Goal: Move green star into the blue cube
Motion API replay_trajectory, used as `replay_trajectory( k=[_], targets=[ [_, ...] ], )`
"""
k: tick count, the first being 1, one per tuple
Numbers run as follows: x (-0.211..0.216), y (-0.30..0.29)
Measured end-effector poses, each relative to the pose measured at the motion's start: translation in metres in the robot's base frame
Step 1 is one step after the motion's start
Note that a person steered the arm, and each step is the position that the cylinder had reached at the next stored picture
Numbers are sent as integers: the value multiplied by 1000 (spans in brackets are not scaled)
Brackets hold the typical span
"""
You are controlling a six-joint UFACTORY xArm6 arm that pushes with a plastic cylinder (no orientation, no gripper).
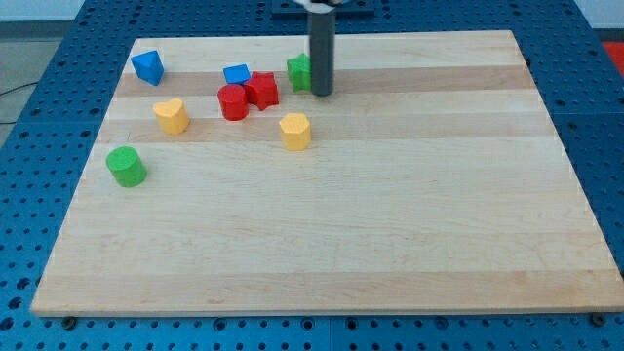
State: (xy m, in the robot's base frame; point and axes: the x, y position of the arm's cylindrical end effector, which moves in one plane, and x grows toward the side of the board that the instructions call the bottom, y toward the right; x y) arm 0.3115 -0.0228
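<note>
Blue pegboard surrounds a pale wooden board [322,234] that fills most of the view, and every block sits in the board's upper left part. My tip [322,94] ends a straight dark rod that comes down from the view's top; there is no hand on it to open or clench, so it grasps nothing and only presses sideways. The tip stands right against the green star [299,71], at about three o'clock from it, and the rod hides the star's right edge, so its full outline cannot be made out. The blue cube [237,74] lies at nine o'clock from the star, a short way off, with a gap of bare wood between them. Just below the cube, at about five o'clock from it, sits a red star-like block [261,90], and touching that on its nine o'clock side is a red cylinder [232,101]. A yellow block with a hexagonal look [294,130] lies at six o'clock from the green star, well apart from it. A yellow heart-shaped block [172,115] rests at nine o'clock from the red cylinder. A blue, roughly triangular block [147,66] sits near the board's upper left corner, and a green cylinder [126,166] stands alone at seven o'clock from the yellow heart.
</note>
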Motion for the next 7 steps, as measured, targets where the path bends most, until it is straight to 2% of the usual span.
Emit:
replay_trajectory(
  k=[2,4,5,6,7],
  targets=[
    [-11,41],
    [-23,-25],
    [-12,25],
    [-24,76],
    [-70,57]
  ],
)
